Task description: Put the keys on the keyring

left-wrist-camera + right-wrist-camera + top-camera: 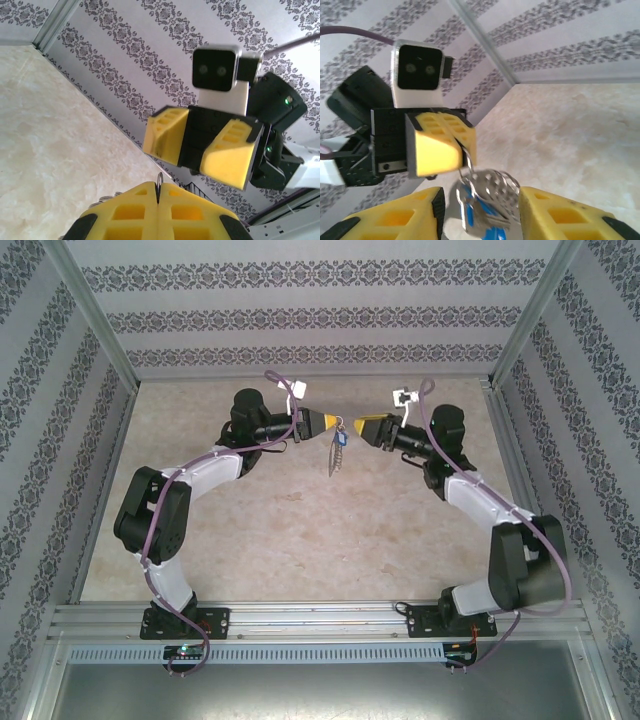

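**Keyring pinched in mid-air, keys dangling under it**

The left claw (330, 426) is pressed fully together. A thin metal loop of the keyring (158, 179) is nipped right at its tips. Everything is held up in the air over the counter (300, 540).

The keys (341, 439) are hung just below the left claw's tips. The blue tag (468, 215) is bunched up against a few silver rings (492, 182) there (whether the key is actually threaded onto the loop can't be made out, it's too much of a tangle). A fine chain (333, 462) is draped down from the same bunch, also underneath the left claw's tips.

The right claw (358, 427) is pointed nose to nose at the left claw and moving just beside it, with its fingers spread apart. From the right wrist view, the bunch under the left claw is framed in the gap between the two yellow fingers. It appears to be apart from both of them, as far as can be told from that angle.
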